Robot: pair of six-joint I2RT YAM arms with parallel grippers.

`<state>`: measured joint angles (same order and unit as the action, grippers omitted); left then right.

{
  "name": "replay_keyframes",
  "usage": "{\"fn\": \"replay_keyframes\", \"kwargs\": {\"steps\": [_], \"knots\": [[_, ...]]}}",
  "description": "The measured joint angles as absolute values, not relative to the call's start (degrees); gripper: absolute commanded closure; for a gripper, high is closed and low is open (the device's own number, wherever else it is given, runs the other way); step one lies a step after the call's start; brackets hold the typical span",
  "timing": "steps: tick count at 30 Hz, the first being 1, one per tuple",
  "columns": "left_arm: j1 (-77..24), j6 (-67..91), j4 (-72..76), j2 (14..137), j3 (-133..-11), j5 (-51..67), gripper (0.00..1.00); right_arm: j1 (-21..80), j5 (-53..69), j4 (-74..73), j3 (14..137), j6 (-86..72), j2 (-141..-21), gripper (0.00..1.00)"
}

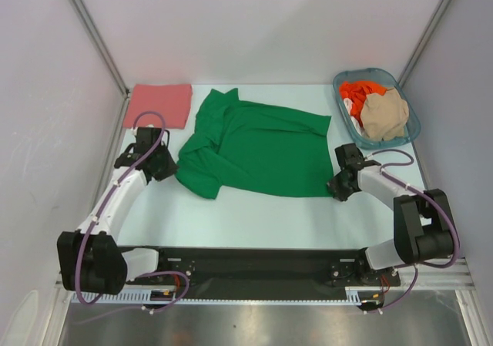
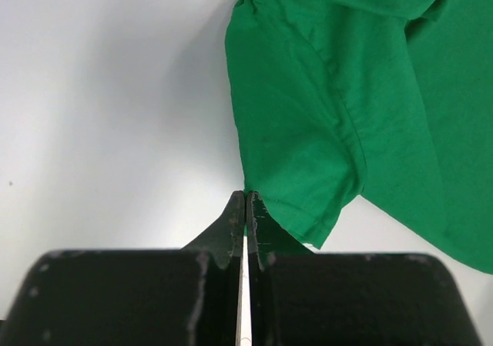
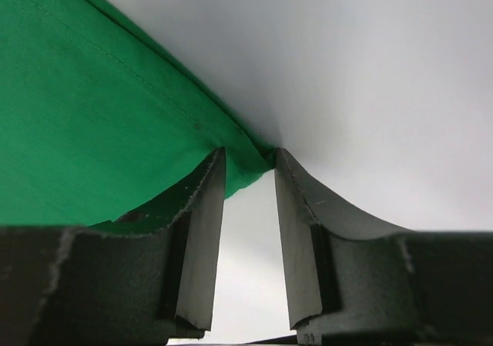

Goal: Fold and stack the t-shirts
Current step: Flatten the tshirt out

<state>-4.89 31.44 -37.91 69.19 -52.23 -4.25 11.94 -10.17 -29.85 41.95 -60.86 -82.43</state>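
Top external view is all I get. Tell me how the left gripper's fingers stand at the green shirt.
Observer: The left gripper is shut, with the green shirt pinched by its sleeve hem at the tips.
Operator: Now give me the right one.
Observer: The right gripper is open. A hem corner of the shirt lies between its tips, not clamped.
Operator: Report how much cloth the left has.
Observer: Only the corner edge of the sleeve. The rest of the sleeve hangs from the tips.
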Motion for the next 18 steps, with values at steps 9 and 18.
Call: {"fn": "replay_keyframes", "kwargs": {"steps": [9, 18], "knots": [[-4.9, 31.4, -38.3, 67.3, -52.3, -4.3, 1.0, 12.3, -10.0, -28.6, 43.5, -61.6, -85.0, 1.0], [-4.9, 31.7, -40.8, 65.8, -64.5, -4.7, 1.0, 14.5, -9.0, -36.1, 44.1, -52.6, -79.5, 1.0]]}}
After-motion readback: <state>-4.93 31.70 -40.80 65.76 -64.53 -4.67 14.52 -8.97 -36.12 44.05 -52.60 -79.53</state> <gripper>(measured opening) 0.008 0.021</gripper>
